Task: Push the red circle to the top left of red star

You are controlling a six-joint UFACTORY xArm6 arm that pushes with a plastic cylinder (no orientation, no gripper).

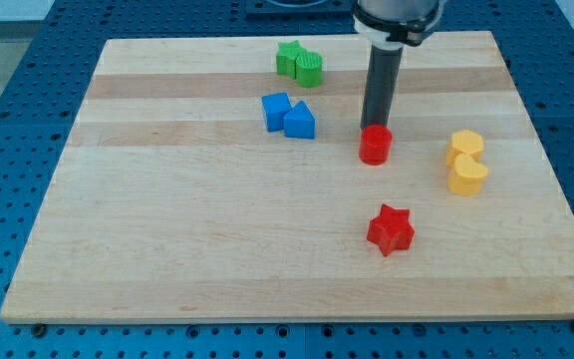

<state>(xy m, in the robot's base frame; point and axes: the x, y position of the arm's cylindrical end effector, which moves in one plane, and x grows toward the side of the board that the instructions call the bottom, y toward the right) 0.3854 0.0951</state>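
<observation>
The arm carries no hand, so no wide, narrow or holding state applies; it ends in a straight dark rod. My tip (374, 127) sits at the top edge of the red circle (375, 146), on the side facing the desk's top edge, and appears to touch it. The exact contact point is hidden behind the block.

The red circle lies right of the desk's centre, in the upper half of the desk (167, 249). The red star (391, 229) lies nearer the desk's bottom edge, below the red circle and slightly toward the desk's right edge. The two red blocks are well apart.

Other blocks on the desk:
- Two green blocks touch each other near the desk's top edge, left of the rod: a green star-like block (288, 58) and a green rounded block (309, 68).
- Two blue blocks touch each other below the green pair: a blue cube-like block (276, 110) and a blue triangle (300, 122).
- Two yellow blocks touch each other near the desk's right edge: the upper yellow block (465, 146) and the lower yellow block (468, 175). Their shapes cannot be made out with certainty.

The desk rests on a blue perforated surface (8, 100).
</observation>
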